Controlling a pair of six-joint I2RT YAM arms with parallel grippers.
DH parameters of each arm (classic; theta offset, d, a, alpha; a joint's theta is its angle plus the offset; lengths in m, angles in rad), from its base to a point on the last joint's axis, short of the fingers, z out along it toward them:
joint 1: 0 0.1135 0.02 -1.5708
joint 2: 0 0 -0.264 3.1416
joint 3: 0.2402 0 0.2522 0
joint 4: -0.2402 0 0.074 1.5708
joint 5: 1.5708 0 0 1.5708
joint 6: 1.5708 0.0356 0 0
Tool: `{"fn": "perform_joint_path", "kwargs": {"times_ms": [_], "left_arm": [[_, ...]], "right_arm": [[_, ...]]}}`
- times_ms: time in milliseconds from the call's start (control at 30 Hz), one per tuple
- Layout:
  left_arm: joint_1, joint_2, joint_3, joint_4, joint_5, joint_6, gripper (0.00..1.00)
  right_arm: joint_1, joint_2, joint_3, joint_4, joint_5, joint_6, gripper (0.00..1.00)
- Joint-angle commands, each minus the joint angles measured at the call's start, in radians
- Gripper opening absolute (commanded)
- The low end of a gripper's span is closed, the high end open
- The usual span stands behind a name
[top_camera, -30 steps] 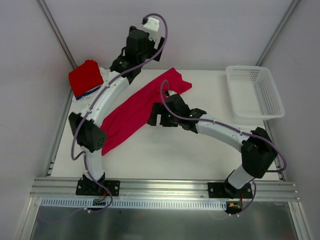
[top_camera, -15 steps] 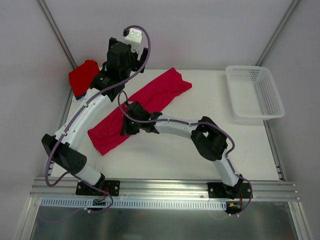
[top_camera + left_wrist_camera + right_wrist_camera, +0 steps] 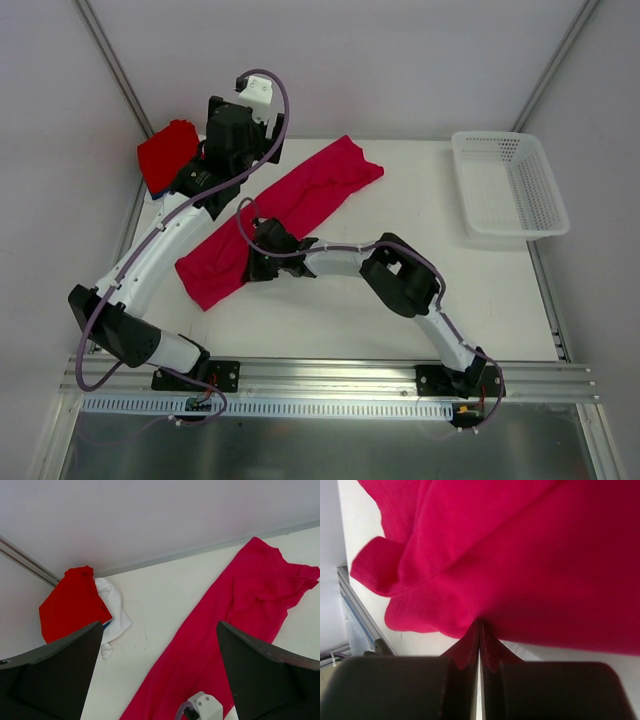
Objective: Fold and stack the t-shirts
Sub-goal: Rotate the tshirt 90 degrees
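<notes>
A crimson-pink t-shirt (image 3: 305, 195), folded into a long strip, lies diagonally across the table. My right gripper (image 3: 252, 266) is at the strip's near long edge, towards its lower left end. In the right wrist view the right gripper (image 3: 480, 623) is shut, with the crimson-pink t-shirt's (image 3: 520, 555) edge pinched at the fingertips. My left gripper (image 3: 228, 150) hangs open above the back left, holding nothing. Its view shows the right gripper over the crimson-pink t-shirt (image 3: 240, 615). A stack with a folded bright red t-shirt (image 3: 165, 152) (image 3: 70, 602) on top sits at the back left corner. A white one (image 3: 114, 607) and a blue sliver (image 3: 106, 625) lie under it.
A white mesh basket (image 3: 510, 185) stands at the back right of the table. Metal frame posts run up at both back corners. The right arm stretches low across the table's middle, from its base at the near right.
My right gripper moved left along the crimson-pink t-shirt and shut on its near edge. The left arm swung left and towards the near side, uncovering the shirt's lower left end.
</notes>
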Motion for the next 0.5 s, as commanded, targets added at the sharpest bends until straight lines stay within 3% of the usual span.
{"fn": "perform_joint_path", "kwargs": {"times_ms": [0, 200, 467], "left_arm": [[0.0, -0.05, -0.039, 0.027, -0.008, -0.036, 0.99], [0.0, -0.067, -0.071, 0.027, -0.036, -0.007, 0.99], [0.0, -0.065, -0.067, 0.027, -0.037, 0.001, 0.99]], "right_arm": [[-0.006, 0.058, 0.056, 0.075, -0.029, -0.013, 0.01], [-0.02, 0.11, 0.144, 0.07, -0.067, -0.038, 0.0], [-0.037, 0.015, -0.043, 0.1, -0.035, -0.018, 0.01]]}}
